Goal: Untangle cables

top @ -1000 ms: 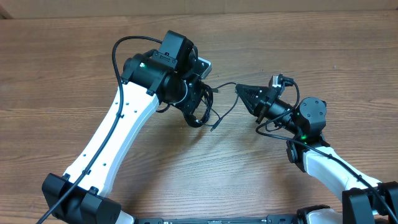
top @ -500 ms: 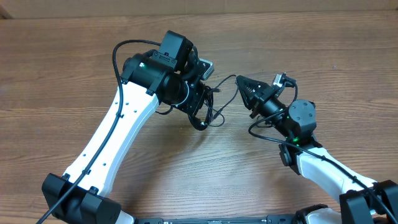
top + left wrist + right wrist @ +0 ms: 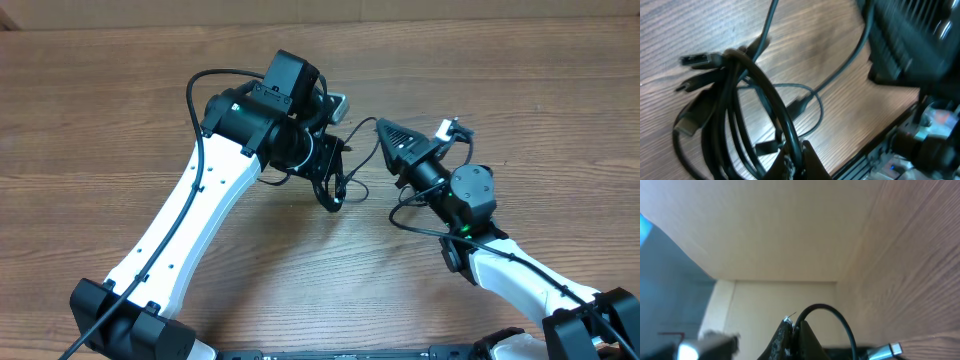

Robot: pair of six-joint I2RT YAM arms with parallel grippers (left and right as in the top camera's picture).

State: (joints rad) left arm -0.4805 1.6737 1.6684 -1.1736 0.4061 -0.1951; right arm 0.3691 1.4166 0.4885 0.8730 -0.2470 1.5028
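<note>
The cables [image 3: 338, 178] are thin black cords bunched in a tangle under my left gripper [image 3: 329, 198], near the table's middle. In the left wrist view the tangle [image 3: 742, 107] hangs in loops with plug ends [image 3: 699, 60] at the upper left, and my left gripper [image 3: 794, 159] is shut on a thick black strand of it. My right gripper [image 3: 380, 126] points up and left, just right of the tangle, shut on one thin cable [image 3: 362, 129] that runs to the bunch. In the right wrist view that cable [image 3: 832, 311] arcs out of the shut right gripper [image 3: 794, 326], with a silvery plug [image 3: 885, 351] below.
The wooden table [image 3: 120, 110] extends all around both arms. A cardboard wall [image 3: 300, 8] runs along the far edge. The two grippers are close together, with the right arm's own black wire [image 3: 410, 222] looping beside its wrist.
My right gripper has moved slightly toward the table's far edge, carrying its cable. The left arm shifted slightly right.
</note>
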